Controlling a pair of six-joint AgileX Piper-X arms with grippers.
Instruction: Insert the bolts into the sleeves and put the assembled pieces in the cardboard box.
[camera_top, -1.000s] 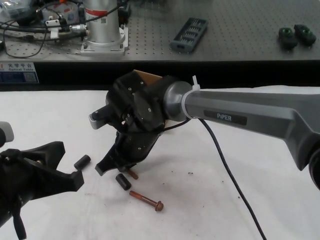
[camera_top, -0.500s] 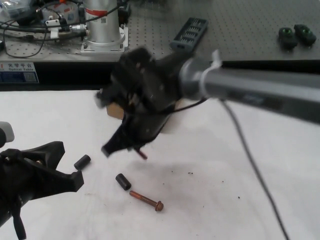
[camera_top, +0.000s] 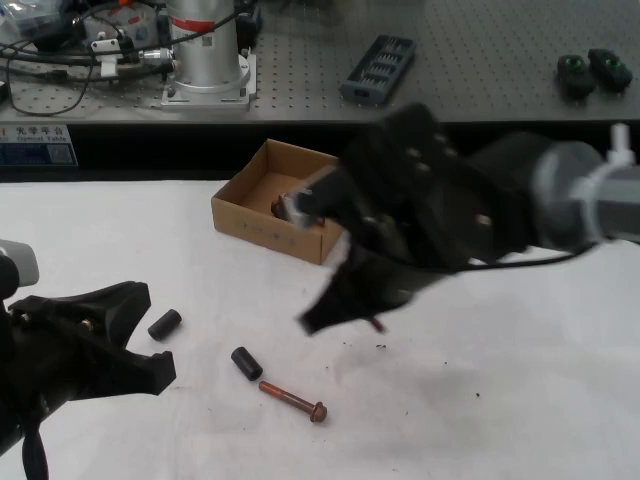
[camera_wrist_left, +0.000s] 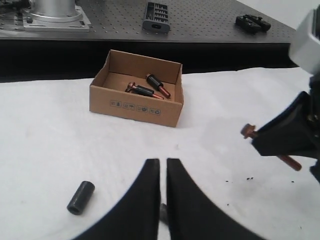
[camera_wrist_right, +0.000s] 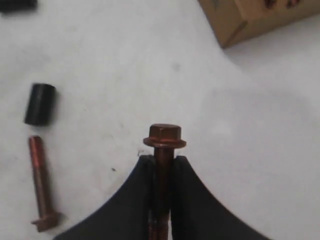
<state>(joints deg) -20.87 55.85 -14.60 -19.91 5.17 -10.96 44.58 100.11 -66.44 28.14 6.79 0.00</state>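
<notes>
Bolt (camera_top: 293, 400) loose, near centre; left gripper (camera_wrist_left: 163, 162) near left, fingers nearly together, empty. Two sleeves (camera_top: 246, 362) just beyond. Right gripper (camera_wrist_right: 162, 160) clamps second bolt (camera_wrist_right: 164, 136) by shank: likely rigid, light, slippery; hold mid-shank. Cardboard box (camera_top: 262, 225) far.

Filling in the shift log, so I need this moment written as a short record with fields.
right jaws: shut on held bolt, lifted off the cloth
left jaws: shut
cardboard box: two assembled pieces inside
loose on cloth: one sleeve, another sleeve, one loose bolt
</notes>
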